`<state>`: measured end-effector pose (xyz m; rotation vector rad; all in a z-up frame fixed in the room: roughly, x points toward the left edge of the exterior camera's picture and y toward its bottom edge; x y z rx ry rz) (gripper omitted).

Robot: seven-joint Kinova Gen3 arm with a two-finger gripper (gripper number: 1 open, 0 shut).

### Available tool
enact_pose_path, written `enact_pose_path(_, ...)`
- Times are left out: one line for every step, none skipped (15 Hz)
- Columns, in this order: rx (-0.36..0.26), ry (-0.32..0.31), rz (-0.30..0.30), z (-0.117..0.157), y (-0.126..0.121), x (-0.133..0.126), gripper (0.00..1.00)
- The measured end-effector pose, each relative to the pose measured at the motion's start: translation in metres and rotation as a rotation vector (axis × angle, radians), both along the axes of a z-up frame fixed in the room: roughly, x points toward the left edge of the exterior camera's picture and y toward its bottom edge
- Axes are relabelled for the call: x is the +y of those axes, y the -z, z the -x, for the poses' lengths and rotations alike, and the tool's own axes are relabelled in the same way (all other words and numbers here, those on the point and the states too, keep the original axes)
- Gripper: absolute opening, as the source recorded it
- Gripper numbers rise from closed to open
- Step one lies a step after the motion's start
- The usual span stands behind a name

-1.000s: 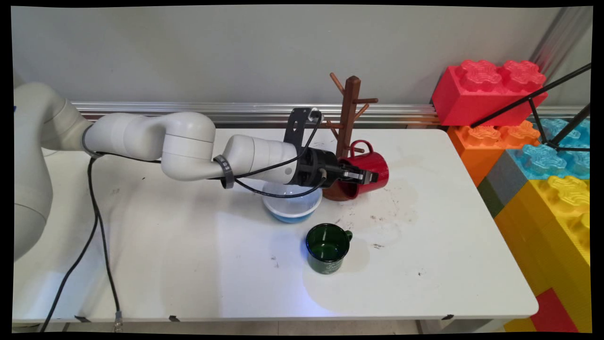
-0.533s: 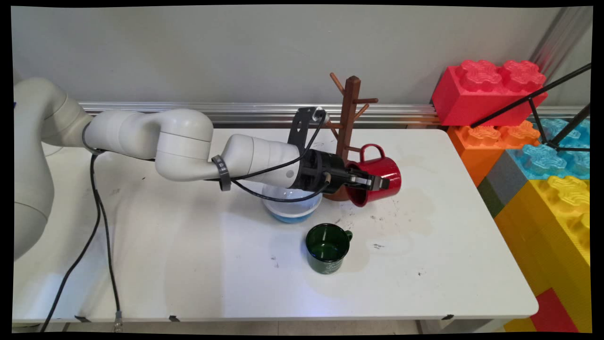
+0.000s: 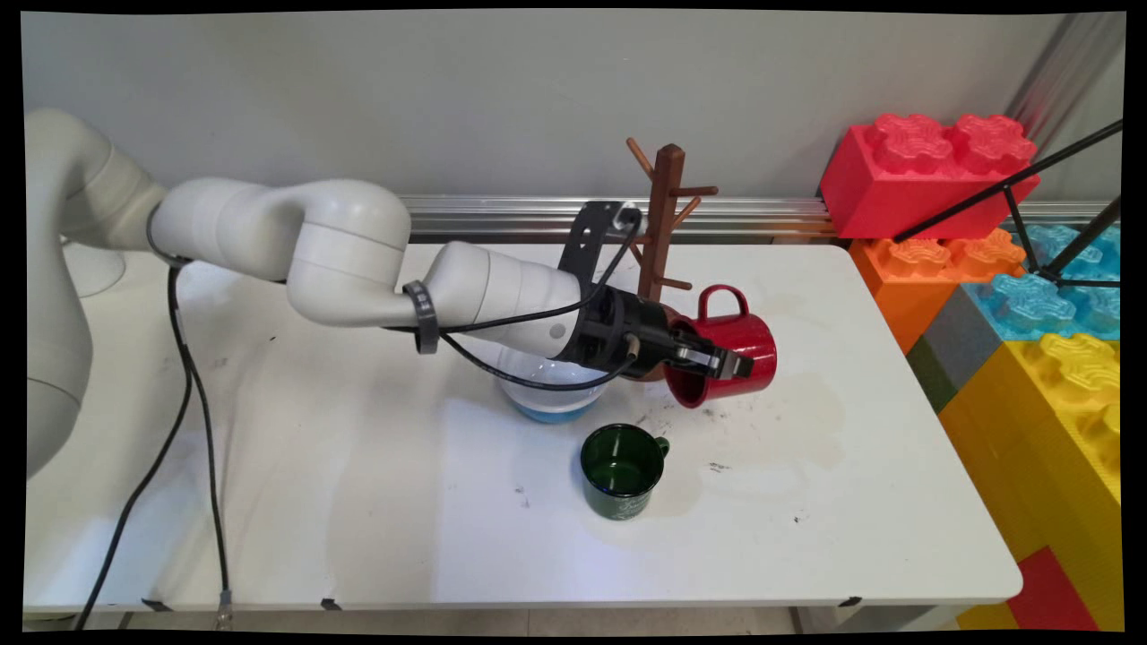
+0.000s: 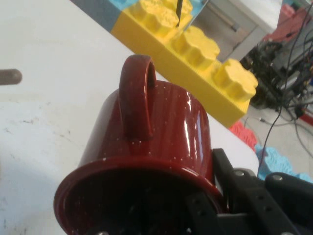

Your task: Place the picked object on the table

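Gripper (image 3: 717,361) in main view pinches red mug (image 3: 730,345) by its rim, tilted sideways above desk (image 3: 358,502), beside mug tree (image 3: 661,224). Hand view: one finger (image 4: 234,188) outside the wall; thin rim hold may slip.

Main cam: fixed, above near side of the white rectangular bench (image 3: 358,502), looking down and across to the grey back wall (image 3: 448,98); wide, takes in the whole top. Hand cam: on the wrist, looks along the black two-finger gripper (image 4: 215,205), very close. Both share the glossy red enamel mug (image 3: 730,354) (image 4: 156,142), bench top (image 4: 49,73), and big yellow plastic bricks (image 3: 1066,394) (image 4: 205,63).
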<state>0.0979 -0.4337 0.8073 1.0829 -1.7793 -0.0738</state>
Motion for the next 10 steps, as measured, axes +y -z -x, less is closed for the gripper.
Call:
enact_pose_path(-0.013, 0.006, -0.001, 0.001, -0.004, 0.001, 0.00)
enact_pose_path(-0.032, 0.016, -0.002, 0.003, -0.009, 0.002, 0.00)
enact_pose_path(-0.053, 0.028, -0.004, 0.006, -0.016, 0.003, 0.00)
enact_pose_path(-0.071, 0.038, -0.007, 0.009, -0.023, 0.005, 0.00)
enact_pose_path(-0.082, 0.046, -0.009, 0.010, -0.027, 0.006, 0.00)
enact_pose_path(-0.101, 0.058, -0.013, 0.014, -0.035, 0.008, 0.00)
enact_pose_path(-0.116, 0.067, -0.018, 0.016, -0.041, 0.009, 0.00)
enact_pose_path(-0.133, 0.078, -0.024, 0.018, -0.048, 0.011, 0.00)
enact_pose_path(-0.149, 0.087, -0.030, 0.021, -0.053, 0.012, 0.00)
enact_pose_path(-0.167, 0.097, -0.037, 0.024, -0.060, 0.013, 0.00)
